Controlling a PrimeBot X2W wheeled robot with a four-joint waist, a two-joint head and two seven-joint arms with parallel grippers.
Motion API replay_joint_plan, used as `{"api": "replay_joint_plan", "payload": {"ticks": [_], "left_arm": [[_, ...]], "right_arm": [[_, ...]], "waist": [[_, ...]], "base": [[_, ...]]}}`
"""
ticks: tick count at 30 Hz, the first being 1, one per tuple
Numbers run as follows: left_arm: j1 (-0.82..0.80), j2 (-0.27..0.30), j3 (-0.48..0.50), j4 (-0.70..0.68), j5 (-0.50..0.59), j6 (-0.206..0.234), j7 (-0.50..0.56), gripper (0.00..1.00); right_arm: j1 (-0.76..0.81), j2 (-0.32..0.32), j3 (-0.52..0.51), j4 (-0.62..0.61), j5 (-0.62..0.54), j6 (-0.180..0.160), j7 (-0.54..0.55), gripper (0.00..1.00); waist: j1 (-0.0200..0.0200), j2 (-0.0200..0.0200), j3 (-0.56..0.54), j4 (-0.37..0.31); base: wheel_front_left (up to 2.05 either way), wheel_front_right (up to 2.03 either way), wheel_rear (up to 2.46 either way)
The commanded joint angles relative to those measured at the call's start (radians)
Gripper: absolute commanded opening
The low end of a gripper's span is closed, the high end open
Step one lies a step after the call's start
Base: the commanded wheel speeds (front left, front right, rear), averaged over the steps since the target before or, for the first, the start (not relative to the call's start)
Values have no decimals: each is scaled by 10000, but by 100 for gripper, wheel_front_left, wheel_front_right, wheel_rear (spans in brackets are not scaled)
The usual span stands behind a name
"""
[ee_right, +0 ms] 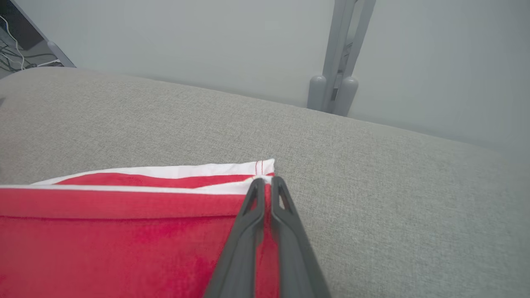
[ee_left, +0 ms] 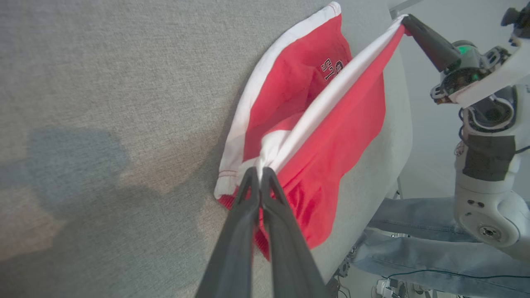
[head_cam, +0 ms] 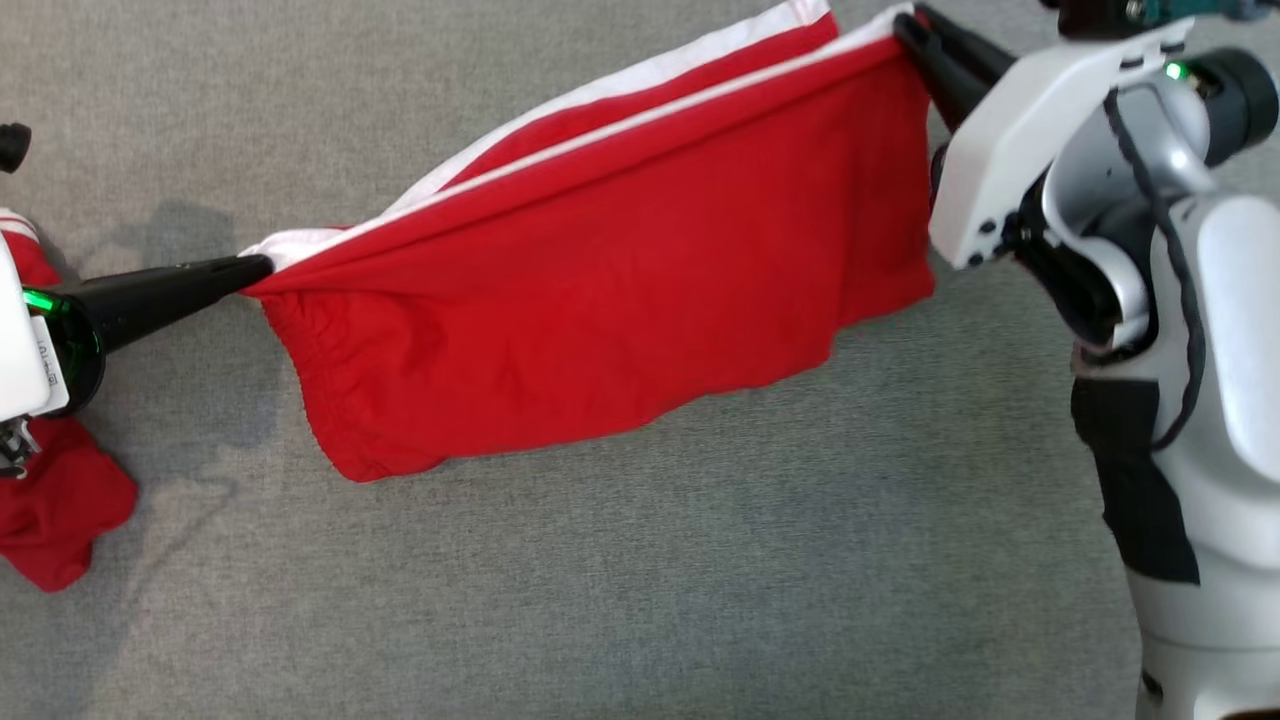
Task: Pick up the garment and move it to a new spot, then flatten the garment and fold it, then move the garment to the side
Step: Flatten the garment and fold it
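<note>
Tight pinch on both sides: left fingers (head_cam: pixel 180 292) grip one white-trimmed corner and right fingers (head_cam: pixel 950 65) grip the other. The red garment (head_cam: pixel 600 300) hangs stretched between them over the grey tabletop (head_cam: pixel 700 580). Looks like the flattening step. Next up: lower it evenly and taut.

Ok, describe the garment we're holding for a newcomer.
On the grey fabric surface, the red shorts stretch between the left gripper and right gripper, each pinching a white-trimmed corner. The other red garment lies crumpled at the head view's left edge.
</note>
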Motion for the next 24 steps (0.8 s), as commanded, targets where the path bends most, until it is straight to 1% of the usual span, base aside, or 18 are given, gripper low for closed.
{"api": "replay_joint_plan", "payload": {"ticks": [1,9,10,16,17,18,19,21,22,23,24], "left_arm": [[-169,73,113,59,108,5,71,0],[-274,-239,740,194,328,5,367,0],[-274,-239,740,194,328,5,367,0],[-337,-483,1086,318,537,4,612,0],[-331,-510,1135,340,576,4,666,0],[-310,-549,1172,357,626,4,702,0],[-280,-585,1215,374,658,4,751,0],[-223,-664,1293,402,724,4,814,0],[-164,-747,1370,436,764,4,888,10],[-137,-773,1417,448,781,4,941,34],[-109,-823,1475,437,781,-1,941,100]], "right_arm": [[-280,-151,-109,198,-93,-57,-145,0],[-1574,-165,-114,1432,-512,-60,-797,0],[-1574,-165,-114,1432,-512,-60,-797,0],[-2183,-171,9,2468,-462,-68,-1253,0],[-2264,-171,48,2605,-498,-68,-1355,3],[-2322,-169,83,2767,-543,-68,-1454,17],[-2367,-173,122,2896,-540,-68,-1535,23],[-2503,-173,208,3146,-516,-68,-1661,42],[-2631,-169,261,3369,-456,-68,-1779,55],[-2660,-168,300,3452,-417,-60,-1794,96],[-2678,-130,349,3535,-388,-31,-1837,100]], "waist": [[0,0,258,164],[0,0,727,469],[0,0,727,469],[0,0,954,591],[0,0,977,603],[0,0,995,614],[0,0,1005,623],[0,0,1017,630],[0,0,1023,629],[0,0,1022,626],[0,0,1017,621]], "base": [[0,0,0],[0,0,0],[0,0,0],[0,0,0],[0,0,0],[0,0,0],[0,0,0],[0,0,0],[0,0,0],[0,0,0],[0,0,0]]}}
